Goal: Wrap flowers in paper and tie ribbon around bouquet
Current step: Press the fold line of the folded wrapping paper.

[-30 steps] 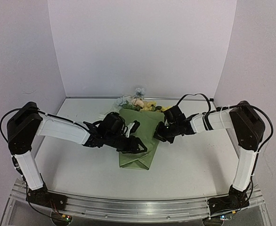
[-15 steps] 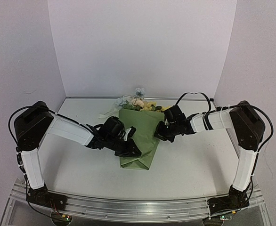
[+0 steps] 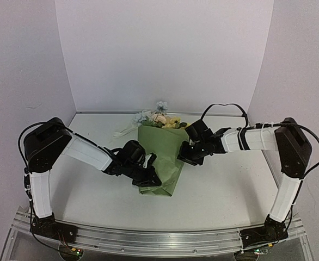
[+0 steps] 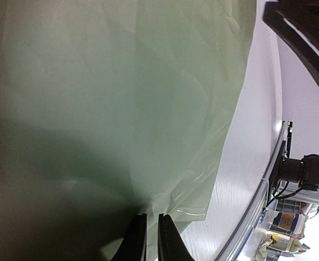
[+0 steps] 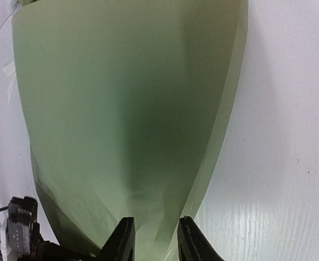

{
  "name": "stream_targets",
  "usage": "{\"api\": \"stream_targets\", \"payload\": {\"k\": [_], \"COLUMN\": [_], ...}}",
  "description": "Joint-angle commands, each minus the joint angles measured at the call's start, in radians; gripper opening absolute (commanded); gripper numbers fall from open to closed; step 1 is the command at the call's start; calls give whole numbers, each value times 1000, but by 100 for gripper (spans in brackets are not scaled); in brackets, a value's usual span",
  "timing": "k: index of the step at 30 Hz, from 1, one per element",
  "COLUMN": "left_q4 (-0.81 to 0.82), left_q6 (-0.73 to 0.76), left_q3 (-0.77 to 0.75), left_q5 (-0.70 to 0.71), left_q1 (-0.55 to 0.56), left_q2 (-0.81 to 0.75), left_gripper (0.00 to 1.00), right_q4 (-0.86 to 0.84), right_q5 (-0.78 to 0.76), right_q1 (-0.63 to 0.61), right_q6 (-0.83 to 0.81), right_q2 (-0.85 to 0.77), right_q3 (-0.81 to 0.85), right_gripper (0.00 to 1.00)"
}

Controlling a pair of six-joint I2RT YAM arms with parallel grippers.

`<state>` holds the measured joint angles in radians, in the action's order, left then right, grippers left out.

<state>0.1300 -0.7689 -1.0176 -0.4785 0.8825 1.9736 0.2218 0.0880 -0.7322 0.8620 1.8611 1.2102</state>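
Observation:
The olive-green paper [image 3: 163, 155] lies folded round the flowers as a cone, its narrow end toward me. Pale blue, yellow and pink blooms [image 3: 159, 118] show above its far rim. My left gripper [image 3: 148, 177] sits at the cone's near left part. In the left wrist view its fingers [image 4: 149, 218] are pinched on a thin fold of the paper [image 4: 121, 98]. My right gripper [image 3: 185, 155] is at the cone's right edge. Its jaws [image 5: 155, 227] stand apart over the paper [image 5: 127, 98], gripping nothing. A cream ribbon [image 3: 124, 131] lies left of the blooms.
White walls close the table at the back and on both sides. An aluminium rail [image 3: 159, 240] runs along the near edge, with both arm bases on it. The right arm's dark fingers [image 4: 306, 38] show in the left wrist view's top right corner.
My left gripper slid toward the cone's near end and closed on the paper. My right gripper went from shut to open at the paper's right edge.

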Motion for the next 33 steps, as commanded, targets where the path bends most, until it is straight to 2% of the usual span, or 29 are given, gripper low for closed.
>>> {"api": "stream_targets", "payload": {"k": [1,4,9,11,15,24,27,33], "left_q4": [4,12,17,21,40,56,32,4], "left_q6": [-16,-20,-22,-23,-31,-36,-29,-32], "left_q3": [7,10,10,12,25,56,75,153], "left_q5": [-7,-9,-6,-6,-8,-2,18,17], "left_q1": [-2,-2,-1,-2,-1,-2,-7,-23], "left_q2": [12,12,9,9,6,-61,-116,-167], "left_gripper": [9,9,9,9,9,12,15,15], "right_q4": [88,85,44,1,-73,-114,-119,-125], "right_q5": [-56,-34,16,37,61,37,29,21], "right_q1": [-51,-112,-193,-199,-199,-199,-198,-198], "right_q6": [27,42,83,110,144,160,166,172], "right_q2": [-113,-117,-33,-3,32,127,131,121], "right_q3": [-35,-41,-5,-23,-68,-104,-124,-147], "right_gripper": [34,34,20,14,7,3,2,2]}}
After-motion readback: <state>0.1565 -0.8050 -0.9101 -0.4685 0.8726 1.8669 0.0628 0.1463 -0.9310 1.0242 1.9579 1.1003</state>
